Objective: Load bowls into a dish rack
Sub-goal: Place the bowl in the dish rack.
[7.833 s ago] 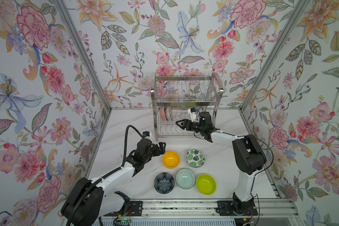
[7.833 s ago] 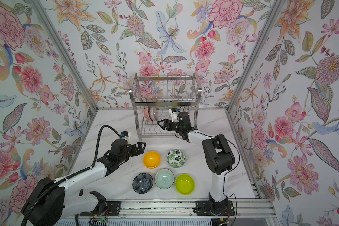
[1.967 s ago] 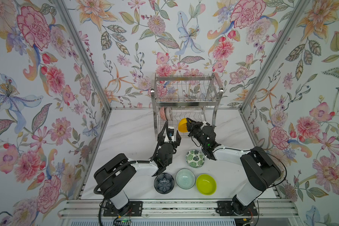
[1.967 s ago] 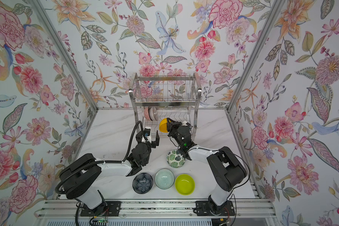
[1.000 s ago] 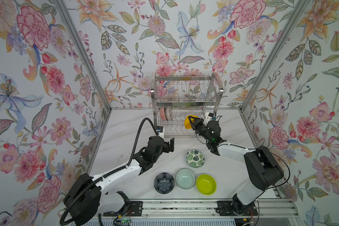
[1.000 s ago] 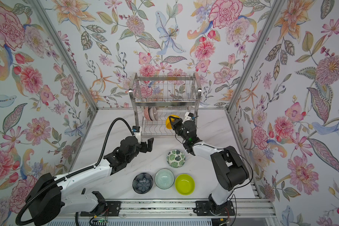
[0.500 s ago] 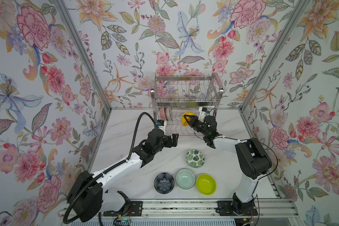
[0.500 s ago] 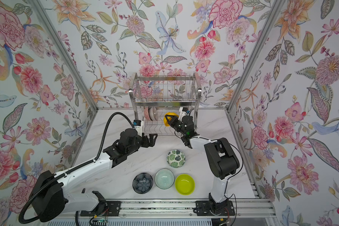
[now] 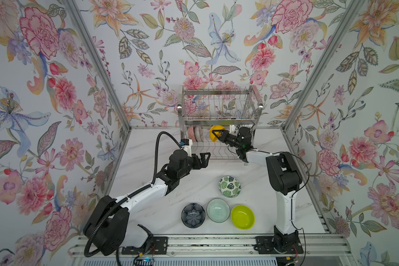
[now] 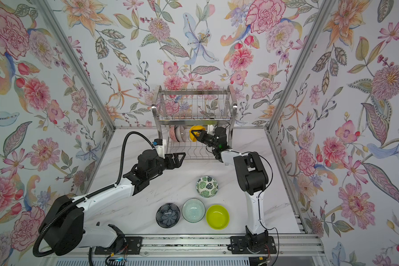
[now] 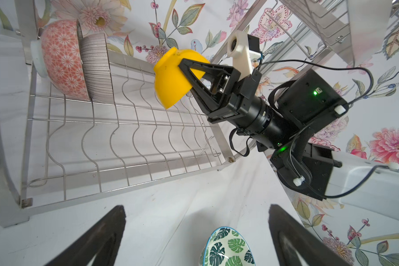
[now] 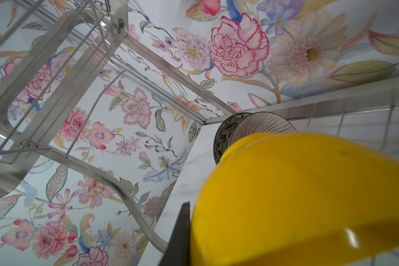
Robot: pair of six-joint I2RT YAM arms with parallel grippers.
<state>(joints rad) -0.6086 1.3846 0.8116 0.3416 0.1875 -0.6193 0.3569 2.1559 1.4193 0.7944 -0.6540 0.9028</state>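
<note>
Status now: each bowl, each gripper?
Yellow bowl: tilted, gripped, over dish rack's lower tier.
Pink bowl: on edge in lower tier.
Black-and-white bowl: on edge beside it.
Leaf-print bowl: upright on table.
Dark blue bowl: upright on table.
Mint bowl: upright on table.
Lime bowl: upright on table.
Left gripper: open, empty.
Right gripper: shut on yellow bowl's rim.

top views: high above the front edge, angled down toward the back wall, far out; whole table (image 9: 143,149), both arms and dish rack (image 9: 219,119) in frame; near-identical framing, slightly offset sideways.
left wrist: low over the table, close in, facing the rack's lower tier and the right gripper (image 11: 182,65) with the yellow bowl (image 11: 168,85); left gripper's fingers (image 11: 115,218) in the foreground.
right wrist: under the rack's upper tier, tight behind the yellow bowl, tilted up toward the wallpapered walls (image 12: 240,46).
shared: yellow bowl and ribbed bowl (image 11: 97,66) in all four; leaf-print bowl (image 11: 226,248) in top views and left wrist only.
</note>
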